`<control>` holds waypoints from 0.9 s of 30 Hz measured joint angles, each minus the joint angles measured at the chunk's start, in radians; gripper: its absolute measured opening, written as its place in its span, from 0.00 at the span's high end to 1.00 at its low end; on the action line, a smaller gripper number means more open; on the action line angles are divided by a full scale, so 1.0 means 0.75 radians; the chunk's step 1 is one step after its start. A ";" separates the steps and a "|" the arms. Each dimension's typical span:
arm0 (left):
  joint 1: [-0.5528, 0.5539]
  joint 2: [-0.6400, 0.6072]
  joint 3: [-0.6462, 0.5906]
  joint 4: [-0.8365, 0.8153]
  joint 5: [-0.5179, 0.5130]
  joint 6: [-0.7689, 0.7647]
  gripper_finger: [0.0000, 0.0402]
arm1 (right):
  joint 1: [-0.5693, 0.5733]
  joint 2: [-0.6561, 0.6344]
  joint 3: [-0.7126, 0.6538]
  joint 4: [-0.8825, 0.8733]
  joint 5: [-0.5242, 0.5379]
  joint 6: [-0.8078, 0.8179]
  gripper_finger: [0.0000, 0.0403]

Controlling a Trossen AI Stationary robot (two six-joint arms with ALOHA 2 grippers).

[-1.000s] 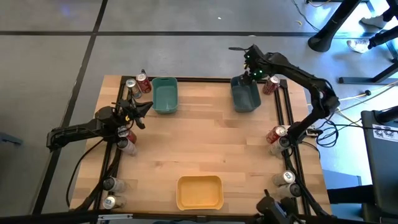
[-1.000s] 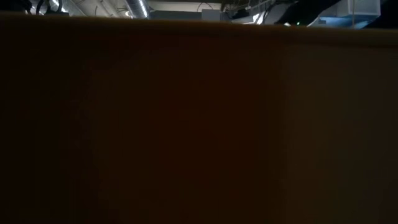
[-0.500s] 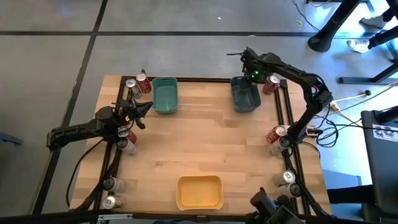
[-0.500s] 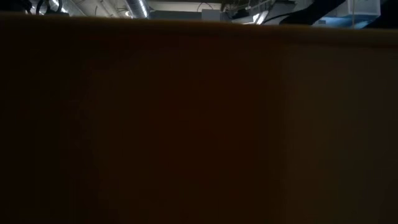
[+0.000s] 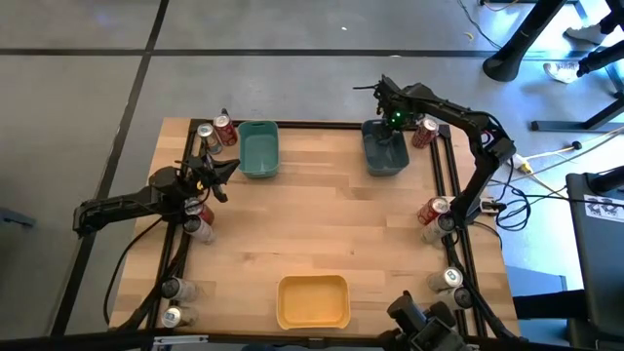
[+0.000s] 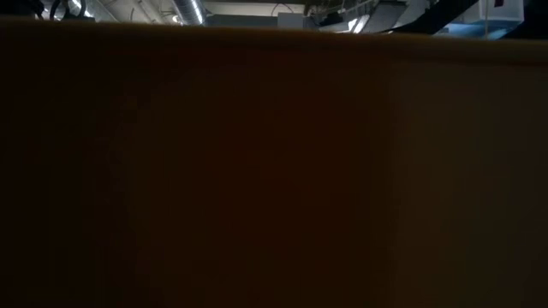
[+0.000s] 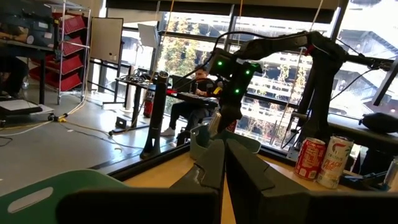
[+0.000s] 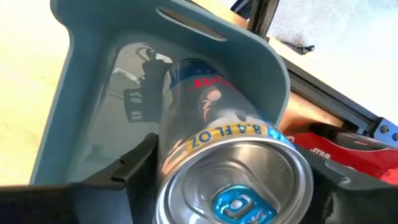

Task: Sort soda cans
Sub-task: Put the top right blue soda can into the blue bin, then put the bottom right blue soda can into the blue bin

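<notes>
My right gripper (image 5: 392, 125) is over the grey bin (image 5: 385, 151) at the table's far right, shut on a silver-grey soda can (image 8: 217, 124). The can's silver top (image 8: 233, 186) faces the wrist camera and its body points down into the bin (image 8: 93, 112). My left gripper (image 5: 222, 173) is shut and empty, above the table's left side beside the teal bin (image 5: 259, 148). Its fingers (image 7: 239, 177) are closed together. Other cans stand along the table's left and right rails. My right gripper pinches the can between its two fingers (image 8: 134, 165), on opposite sides of the body just below the top rim (image 8: 180, 146). The fingers come from above, pointing down. The can hangs tilted, bottom end inside the grey bin. Whether it touches the bin floor I cannot tell.
A yellow bin (image 5: 313, 300) at the near edge blocks the low view (image 6: 274, 171). Red and silver cans stand at the far left (image 5: 216, 132), by the left arm (image 5: 200, 222), near left (image 5: 175, 290), far right (image 5: 425, 132), right (image 5: 434, 210) and near right (image 5: 448, 280).
My right gripper has moved down a little over the grey bin, still holding the can. Its arm has drawn in with it.
</notes>
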 joint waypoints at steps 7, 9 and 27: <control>0.000 0.000 0.000 0.001 0.000 0.001 0.98 | 0.000 0.000 0.001 0.019 0.001 0.000 0.24; 0.000 0.000 0.000 0.001 0.000 0.000 0.98 | 0.001 -0.001 0.001 0.020 0.003 -0.001 0.22; 0.000 0.000 0.000 0.002 0.000 0.000 0.98 | 0.071 -0.194 0.218 -0.300 0.072 -0.034 0.20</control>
